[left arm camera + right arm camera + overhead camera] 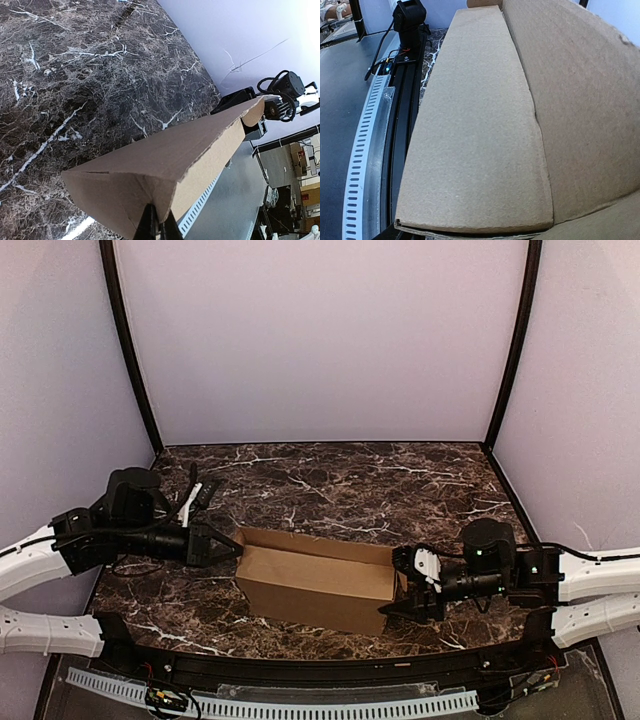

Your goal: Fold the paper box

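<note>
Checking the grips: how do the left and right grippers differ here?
The left gripper is shut, pinching a cardboard edge at the paper box's left end; the right gripper's jaws stand apart at its right end, grip unclear. The left gripper meets a corner, the right gripper the end face. Both face each other across the box.

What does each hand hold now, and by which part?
The left hand pinches the paper box by the edge at its left end. The right hand is at the right end; whether it grips cannot be told.
</note>
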Controlling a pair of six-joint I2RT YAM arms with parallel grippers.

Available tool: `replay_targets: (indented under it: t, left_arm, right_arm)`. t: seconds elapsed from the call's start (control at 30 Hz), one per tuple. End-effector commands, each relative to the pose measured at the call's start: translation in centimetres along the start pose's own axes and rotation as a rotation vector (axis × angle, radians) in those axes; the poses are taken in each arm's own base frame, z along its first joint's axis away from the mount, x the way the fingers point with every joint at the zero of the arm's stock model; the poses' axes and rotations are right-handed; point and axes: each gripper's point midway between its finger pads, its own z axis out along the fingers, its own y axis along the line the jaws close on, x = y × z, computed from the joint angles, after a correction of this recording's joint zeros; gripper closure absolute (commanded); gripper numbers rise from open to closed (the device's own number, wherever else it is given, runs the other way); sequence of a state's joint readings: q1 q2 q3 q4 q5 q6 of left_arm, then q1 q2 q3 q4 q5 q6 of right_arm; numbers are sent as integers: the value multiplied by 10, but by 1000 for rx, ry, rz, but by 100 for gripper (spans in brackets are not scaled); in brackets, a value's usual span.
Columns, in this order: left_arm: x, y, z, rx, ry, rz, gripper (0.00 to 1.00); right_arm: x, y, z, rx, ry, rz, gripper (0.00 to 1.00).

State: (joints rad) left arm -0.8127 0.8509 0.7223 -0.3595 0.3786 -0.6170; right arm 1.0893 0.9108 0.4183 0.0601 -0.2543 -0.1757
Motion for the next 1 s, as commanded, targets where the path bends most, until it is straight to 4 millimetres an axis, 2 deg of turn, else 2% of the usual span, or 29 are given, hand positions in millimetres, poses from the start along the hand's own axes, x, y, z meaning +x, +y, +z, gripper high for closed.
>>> replay_targets:
  t: [0.0, 0.1, 0.3, 0.43, 0.97]
  left_arm:
    - [60, 23, 13, -48, 212, -57, 99]
    - [60, 26, 8, -83, 212, -46, 99]
    - [47, 25, -7, -143, 181, -9, 99]
    - [38, 19, -14, -154, 172, 12, 99]
    - [28, 26, -19, -300, 164, -33, 99]
  right_arm:
    - [-11, -6, 0, 20, -25, 29, 78]
    - [-12, -6, 1, 19, -27, 32, 78]
    - [-13, -6, 2, 17, -24, 35, 79]
    - [-13, -6, 2, 17, -24, 37, 79]
    - [-11, -12, 3, 51, -20, 43, 80]
